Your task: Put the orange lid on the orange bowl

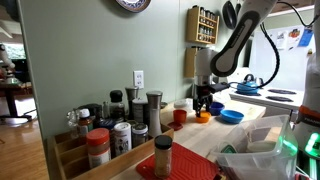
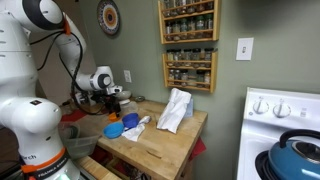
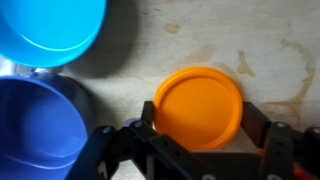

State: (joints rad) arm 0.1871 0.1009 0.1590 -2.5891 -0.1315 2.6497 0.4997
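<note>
Gripper [image 3: 197, 138] fingers are spread apart around the orange lid [image 3: 197, 107], seen near the worktop's edge beside two blue bowls [image 3: 45, 30]; an even, centred squeeze is advised.

Smooth matt plastic orange lid [image 3: 197, 107], wooden table [image 2: 165, 140].

Arm's fingers [image 1: 203, 103] low over an orange piece [image 1: 203, 117] beside blue bowls [image 1: 231, 116] on the counter [image 1: 245, 132]
</note>
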